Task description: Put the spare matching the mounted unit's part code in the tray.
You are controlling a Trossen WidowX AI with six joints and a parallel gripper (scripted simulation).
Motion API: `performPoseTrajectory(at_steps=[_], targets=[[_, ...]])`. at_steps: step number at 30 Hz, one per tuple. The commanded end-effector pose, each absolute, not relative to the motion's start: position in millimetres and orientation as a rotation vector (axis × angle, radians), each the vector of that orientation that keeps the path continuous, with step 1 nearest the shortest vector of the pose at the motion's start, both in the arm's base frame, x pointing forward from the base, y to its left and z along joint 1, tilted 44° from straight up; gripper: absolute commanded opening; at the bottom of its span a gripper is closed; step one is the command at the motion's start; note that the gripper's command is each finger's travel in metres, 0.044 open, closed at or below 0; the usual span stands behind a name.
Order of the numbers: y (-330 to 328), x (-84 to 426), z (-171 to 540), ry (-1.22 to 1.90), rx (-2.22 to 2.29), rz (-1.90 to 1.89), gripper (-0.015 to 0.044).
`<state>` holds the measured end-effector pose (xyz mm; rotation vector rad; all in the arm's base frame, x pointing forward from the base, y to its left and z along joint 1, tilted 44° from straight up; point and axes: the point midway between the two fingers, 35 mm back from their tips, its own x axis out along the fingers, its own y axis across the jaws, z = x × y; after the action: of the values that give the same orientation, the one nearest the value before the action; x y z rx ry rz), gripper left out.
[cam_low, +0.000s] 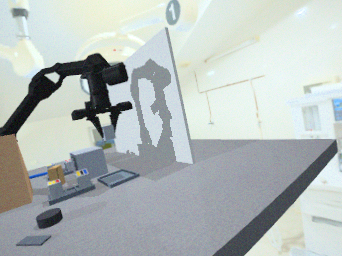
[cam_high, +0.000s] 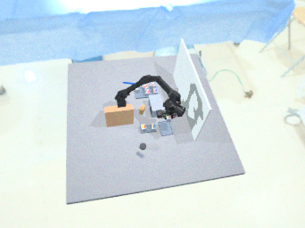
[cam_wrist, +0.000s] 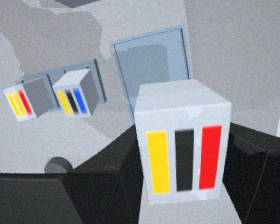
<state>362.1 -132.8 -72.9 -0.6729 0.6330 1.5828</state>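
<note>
My gripper (cam_high: 168, 116) (cam_low: 108, 131) (cam_wrist: 172, 126) is shut on a pale grey block-shaped unit (cam_low: 109, 133) (cam_wrist: 193, 196), whose facing side shows yellow, black and red stripes in the wrist view. It hangs high above the table near the tray (cam_high: 166, 128) (cam_low: 118, 177) (cam_wrist: 137, 70). The tray is empty where it shows; the held unit hides its near part in the wrist view. A small rack (cam_high: 148, 131) (cam_low: 75, 194) beside the tray bears a unit with yellow, yellow and red stripes (cam_wrist: 19, 102) and a unit with yellow, black and blue stripes (cam_wrist: 72, 100).
A larger rack with several units (cam_high: 142, 95) is at the back. A grey box (cam_high: 156, 104) (cam_low: 90, 163) is behind the tray, a tall white panel (cam_high: 185, 73) (cam_low: 177, 97) to its right. A small orange block (cam_high: 142, 109), a large orange block (cam_high: 119, 116) and a black disc (cam_low: 49, 217) are left.
</note>
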Motion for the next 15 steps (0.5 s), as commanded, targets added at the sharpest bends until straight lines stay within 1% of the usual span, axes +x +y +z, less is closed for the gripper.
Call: performPoseTrajectory(at_steps=[1,15], targets=[[-130.4,362.2,-76.6,0.635,-0.670,1.581,0.0000],[-121.5,362.9,-87.6,0.635,-0.670,1.580,0.0000]])
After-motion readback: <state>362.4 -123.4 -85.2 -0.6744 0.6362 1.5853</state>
